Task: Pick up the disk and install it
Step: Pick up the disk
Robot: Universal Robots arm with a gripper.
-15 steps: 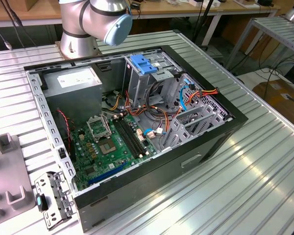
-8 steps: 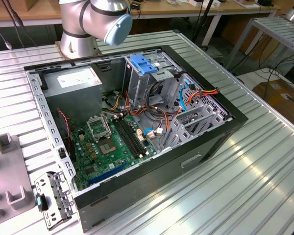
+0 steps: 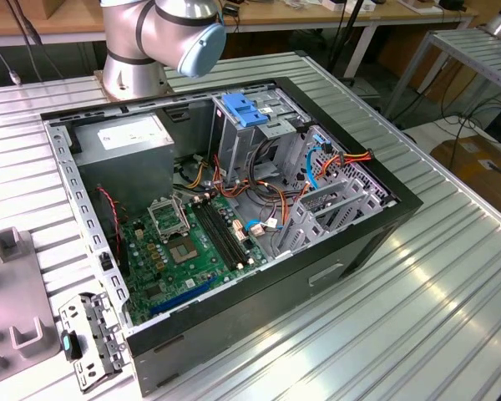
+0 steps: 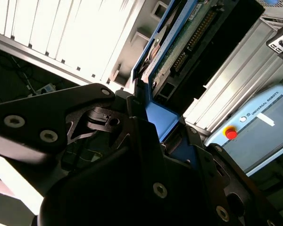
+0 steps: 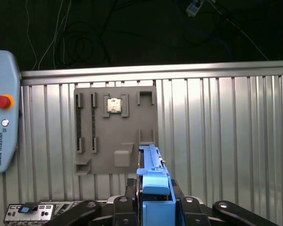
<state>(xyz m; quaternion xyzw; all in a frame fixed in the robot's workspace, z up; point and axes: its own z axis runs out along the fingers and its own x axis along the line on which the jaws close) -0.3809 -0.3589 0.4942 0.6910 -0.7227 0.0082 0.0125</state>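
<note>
The gripper (image 5: 154, 208) is closed on the disk (image 5: 153, 181). Its dark fingers (image 5: 127, 200) press against the two sides of the bright blue carrier. In the first wrist view the drive stands on edge between them, with a blue end tab close to the jaws and the rail running straight out ahead of the fingertips. In the second wrist view the gripper (image 4: 162, 129) holds the same disk (image 4: 191, 44), whose green circuit board and dark body reach away from the fingers inside the blue frame.

Ahead of the gripper, past the held drive, a grey fixture plate (image 5: 99, 141) with moulded slots lies on the ribbed aluminium table (image 5: 217, 132). A small square processor chip (image 5: 114, 105) sits in one of its pockets. Off to one side of the gripper is a teach pendant (image 5: 2, 122) with a red stop button.

In the exterior view the robot arm (image 3: 159, 33) stands behind an open computer case (image 3: 376, 238), which holds a green motherboard (image 3: 184, 242).
</note>
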